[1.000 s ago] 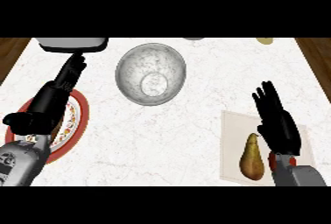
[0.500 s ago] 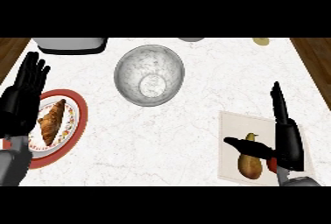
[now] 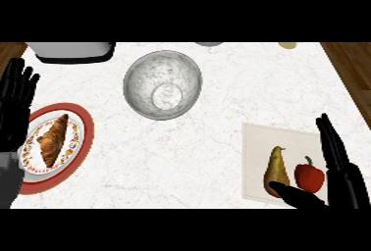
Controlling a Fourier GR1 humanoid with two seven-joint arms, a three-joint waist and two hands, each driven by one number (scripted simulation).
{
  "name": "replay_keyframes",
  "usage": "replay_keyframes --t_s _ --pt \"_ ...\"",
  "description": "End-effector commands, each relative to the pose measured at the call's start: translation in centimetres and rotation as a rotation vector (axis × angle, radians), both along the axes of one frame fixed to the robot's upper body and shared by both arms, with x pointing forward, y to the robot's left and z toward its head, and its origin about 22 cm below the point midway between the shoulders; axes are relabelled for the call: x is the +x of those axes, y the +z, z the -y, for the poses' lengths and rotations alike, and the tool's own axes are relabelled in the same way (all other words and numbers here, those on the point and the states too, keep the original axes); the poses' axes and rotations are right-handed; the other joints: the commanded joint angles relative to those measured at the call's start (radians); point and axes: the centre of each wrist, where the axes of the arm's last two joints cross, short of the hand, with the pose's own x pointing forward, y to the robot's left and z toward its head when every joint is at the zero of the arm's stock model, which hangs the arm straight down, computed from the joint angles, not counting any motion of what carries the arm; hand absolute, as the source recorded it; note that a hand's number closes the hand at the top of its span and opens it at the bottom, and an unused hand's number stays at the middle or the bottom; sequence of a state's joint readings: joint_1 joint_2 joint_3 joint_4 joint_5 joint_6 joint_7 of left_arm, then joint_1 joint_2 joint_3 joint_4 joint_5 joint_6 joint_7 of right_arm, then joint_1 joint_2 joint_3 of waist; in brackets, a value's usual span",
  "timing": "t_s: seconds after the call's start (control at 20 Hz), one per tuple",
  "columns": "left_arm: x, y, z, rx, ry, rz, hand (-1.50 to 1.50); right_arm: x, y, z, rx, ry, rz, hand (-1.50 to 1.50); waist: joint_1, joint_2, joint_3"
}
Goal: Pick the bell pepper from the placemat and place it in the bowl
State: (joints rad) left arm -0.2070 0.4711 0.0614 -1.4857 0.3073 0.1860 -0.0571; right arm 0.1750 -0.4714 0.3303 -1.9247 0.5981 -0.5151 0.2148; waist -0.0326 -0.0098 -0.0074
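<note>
The bowl (image 3: 162, 84) sits behind centre; the plate (image 3: 81, 147) lies left, a croissant (image 3: 52, 139) on it. The placemat (image 3: 255, 147) lies right; on it, the bell pepper (image 3: 309, 177) stands just right of a pear (image 3: 275, 165)

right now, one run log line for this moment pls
phase: pre-grasp | right hand: open beside bell pepper on placemat, no contact seen | left hand: open, resting at left edge | bowl: empty

The right hand (image 3: 340, 181) is cut off at the near edge, so its wrist does not show. Its thumb hides the base of the pear (image 3: 275, 166). At the far edge, a grey object (image 3: 72, 50) and two small items are only partly visible.
</note>
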Motion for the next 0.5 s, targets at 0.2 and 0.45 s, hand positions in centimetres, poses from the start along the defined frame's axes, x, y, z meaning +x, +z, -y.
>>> replay_keyframes --t_s 0.2,0.45 --pt "-0.6 -1.1 -0.3 -0.010 -0.008 -0.011 0.00 -4.4 5.6 1.2 -0.273 -0.088 -0.404 -1.50 -0.003 0.003 -0.003" --pt "-0.5 0.0 0.5 -0.024 -0.034 0.003 0.00 -5.7 8.8 0.0 -0.350 -0.090 -0.630 -1.50 0.035 0.009 0.003"
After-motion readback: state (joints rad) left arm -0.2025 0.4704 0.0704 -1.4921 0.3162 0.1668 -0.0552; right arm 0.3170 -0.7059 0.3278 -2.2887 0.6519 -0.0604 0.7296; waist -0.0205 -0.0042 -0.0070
